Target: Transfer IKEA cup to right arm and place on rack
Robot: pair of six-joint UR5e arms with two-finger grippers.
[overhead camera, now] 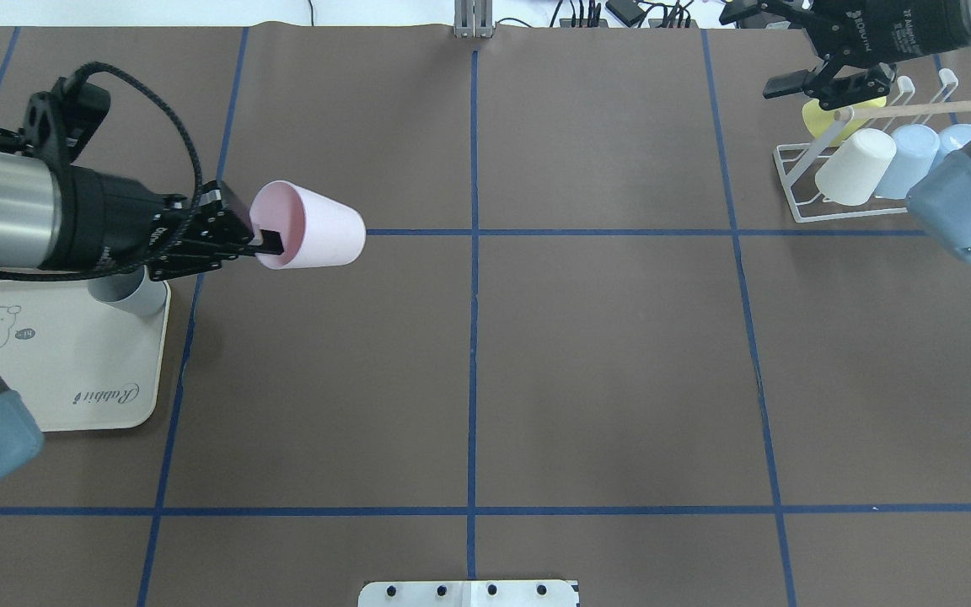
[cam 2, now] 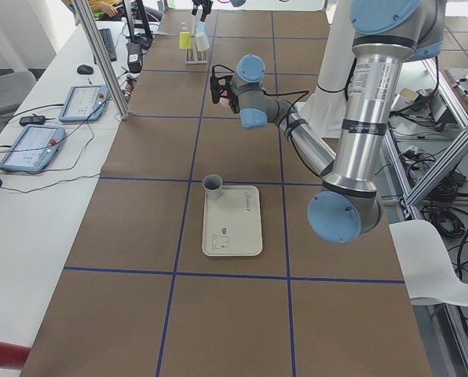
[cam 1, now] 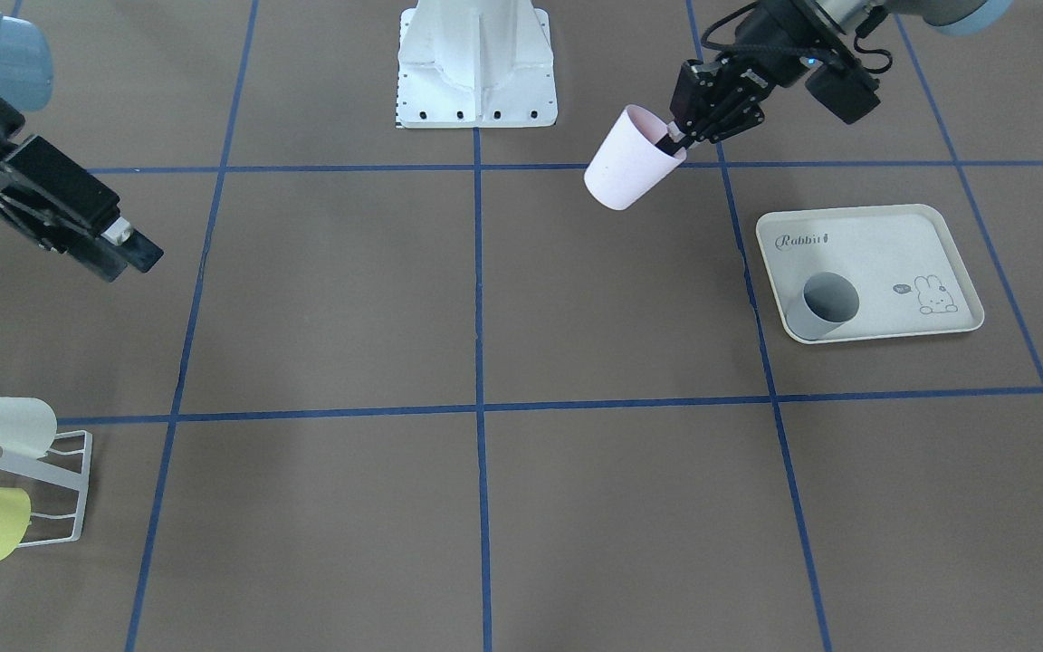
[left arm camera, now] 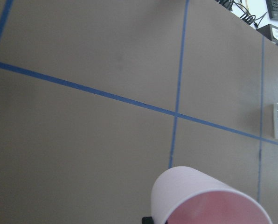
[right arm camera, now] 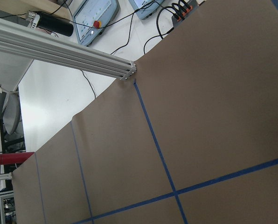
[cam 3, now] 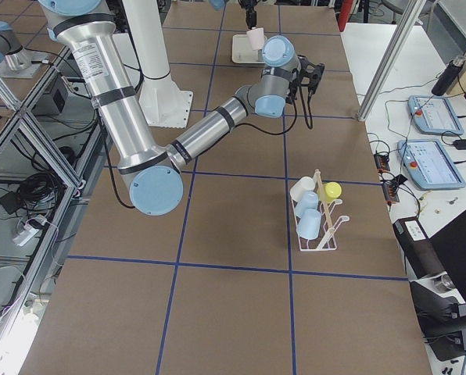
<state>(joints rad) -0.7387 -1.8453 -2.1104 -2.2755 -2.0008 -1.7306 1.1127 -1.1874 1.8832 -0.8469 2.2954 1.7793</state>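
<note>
The IKEA cup (cam 1: 626,172) is pale pink and hangs tilted above the table, its mouth toward the arm. My left gripper (cam 1: 674,138) is shut on its rim, one finger inside the cup. From overhead the cup (overhead camera: 317,226) and left gripper (overhead camera: 270,244) sit left of centre. The left wrist view shows the cup (left arm camera: 204,200) at the bottom edge. The white wire rack (overhead camera: 797,181) stands at the far right and carries yellow, white and blue cups. Just beyond it my right gripper (overhead camera: 753,46) hovers open and empty, also seen as right gripper (cam 1: 134,246).
A cream rabbit-print tray (overhead camera: 56,371) lies under the left arm with a grey cup (overhead camera: 127,291) upright at its corner. The tray (cam 1: 884,254) and grey cup (cam 1: 825,303) also show from the front. The robot's white base (cam 1: 476,63) stands at the table's edge.
</note>
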